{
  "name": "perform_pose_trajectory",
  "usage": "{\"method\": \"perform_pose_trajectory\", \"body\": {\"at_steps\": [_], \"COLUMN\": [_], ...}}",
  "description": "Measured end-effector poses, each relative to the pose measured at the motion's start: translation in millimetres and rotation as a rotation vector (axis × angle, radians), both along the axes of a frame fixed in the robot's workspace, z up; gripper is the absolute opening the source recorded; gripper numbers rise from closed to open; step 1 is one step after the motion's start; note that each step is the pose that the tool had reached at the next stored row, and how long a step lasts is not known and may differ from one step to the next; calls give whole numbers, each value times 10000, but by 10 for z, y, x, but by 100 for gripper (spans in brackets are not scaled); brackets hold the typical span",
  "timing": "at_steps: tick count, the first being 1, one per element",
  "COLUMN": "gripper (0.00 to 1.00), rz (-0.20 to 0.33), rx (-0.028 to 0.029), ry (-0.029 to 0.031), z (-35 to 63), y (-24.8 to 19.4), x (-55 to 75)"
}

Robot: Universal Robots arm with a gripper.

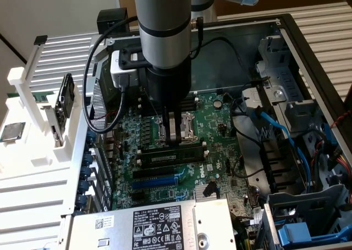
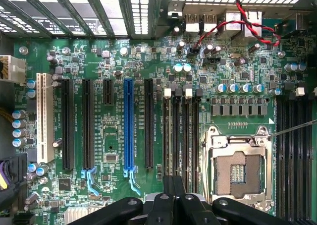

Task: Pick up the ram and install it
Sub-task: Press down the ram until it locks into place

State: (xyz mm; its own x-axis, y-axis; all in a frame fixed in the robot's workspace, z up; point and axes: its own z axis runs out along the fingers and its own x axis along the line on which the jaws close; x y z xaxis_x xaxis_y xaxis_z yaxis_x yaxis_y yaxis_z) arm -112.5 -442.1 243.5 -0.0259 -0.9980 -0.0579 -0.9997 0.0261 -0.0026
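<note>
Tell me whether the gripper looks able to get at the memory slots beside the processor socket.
Probably yes: the gripper, shut, hangs just above the memory slots, and only the socket's thin metal lever crosses the right-hand ones; the blue cables lie off to the exterior view's right.

grey tubular arm (image 1: 164,18) with black wrist, black looping cable, black pincer (image 1: 174,130).

Exterior brightness: even, fairly bright; white slatted plastic rack (image 1: 38,167) near washed out.
Exterior shadow: thick grey cylindrical robot arm (image 1: 164,24) darkens the green motherboard (image 1: 220,123) beneath it.
Exterior focus: slightly soft, small printing blurred.
Wrist brightness: strong daylight through the perforated metal case wall (image 2: 138,7), slots blown white.
Wrist glare: silver capacitor tops (image 2: 182,67) glint.
Wrist focus: board sharp; black near-lens gripper parts (image 2: 176,205) dark and blurred.
</note>
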Motion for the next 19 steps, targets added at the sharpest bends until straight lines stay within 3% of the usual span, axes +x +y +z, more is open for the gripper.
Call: {"method": "perform_pose_trajectory", "body": {"at_steps": [2, 9, 19], "gripper": [10, 10, 10], "rz": [1, 1, 1], "rx": [-16, -32, -36], "ry": [0, 0, 1], "z": [-5, -53, -93], "y": [26, 42, 42], "x": [0, 1, 0]}}
